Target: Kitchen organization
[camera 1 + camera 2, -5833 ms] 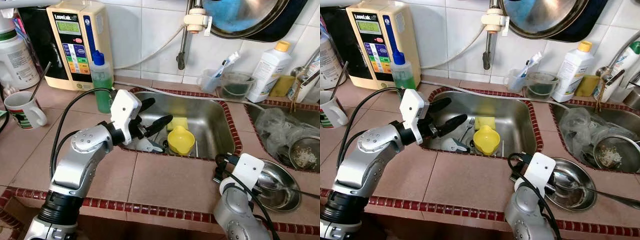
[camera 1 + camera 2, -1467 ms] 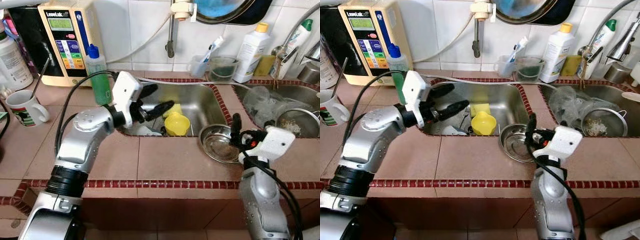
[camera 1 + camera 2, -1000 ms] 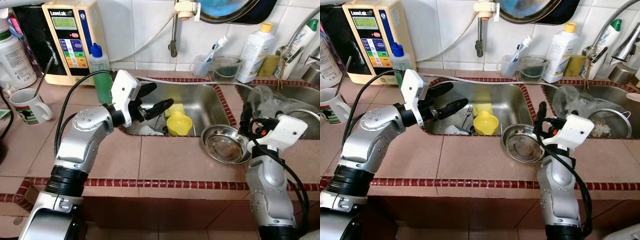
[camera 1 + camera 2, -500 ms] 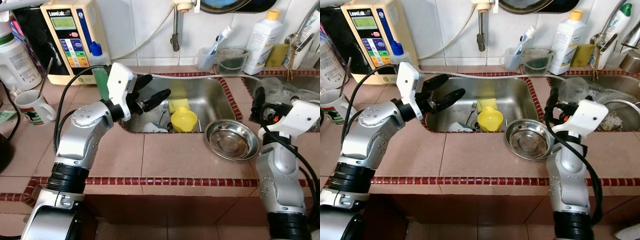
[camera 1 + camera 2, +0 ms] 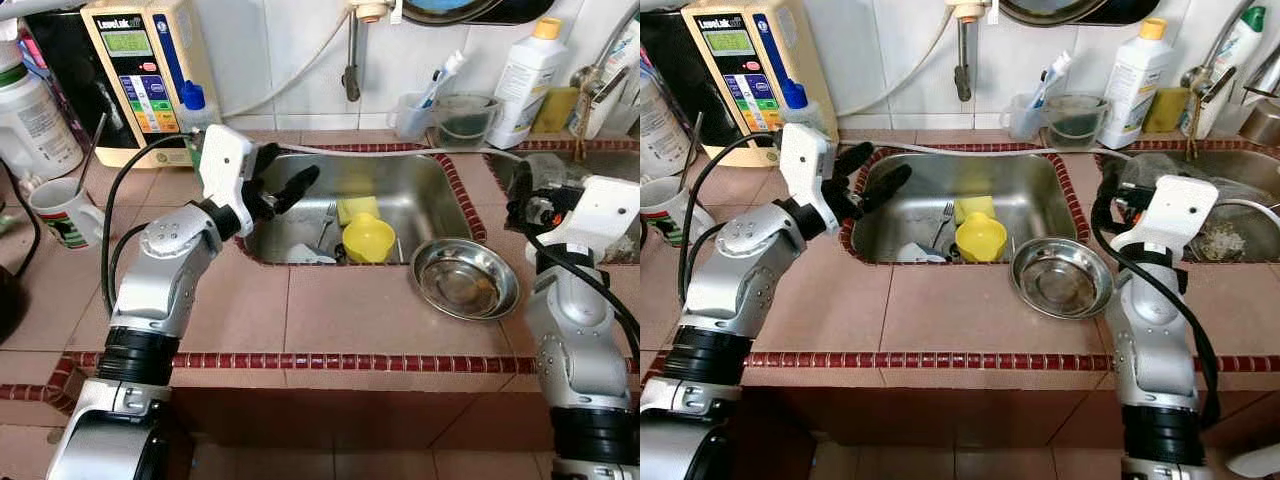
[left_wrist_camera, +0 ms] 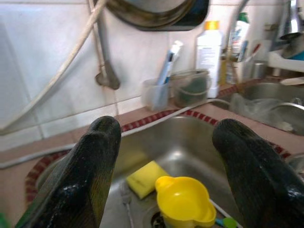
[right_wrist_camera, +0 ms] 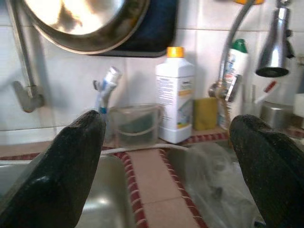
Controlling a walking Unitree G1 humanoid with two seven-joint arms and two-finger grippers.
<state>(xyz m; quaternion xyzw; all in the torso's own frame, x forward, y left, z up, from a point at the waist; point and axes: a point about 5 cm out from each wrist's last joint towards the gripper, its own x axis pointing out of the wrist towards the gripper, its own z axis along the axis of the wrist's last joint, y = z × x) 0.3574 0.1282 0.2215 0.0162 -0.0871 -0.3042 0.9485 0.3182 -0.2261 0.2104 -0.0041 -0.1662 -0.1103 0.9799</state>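
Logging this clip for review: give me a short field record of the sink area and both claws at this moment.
setting: tiled kitchen counter with a steel sink
in sink: yellow cup, yellow sponge, fork
on counter: steel bowl, empty, at the sink's right front corner, its rim against the sink's edge
left claw: open, empty, above the sink's left edge
right claw: open, empty, raised right of the bowl, apart from it
back ledge: white bottle, toothbrush cup
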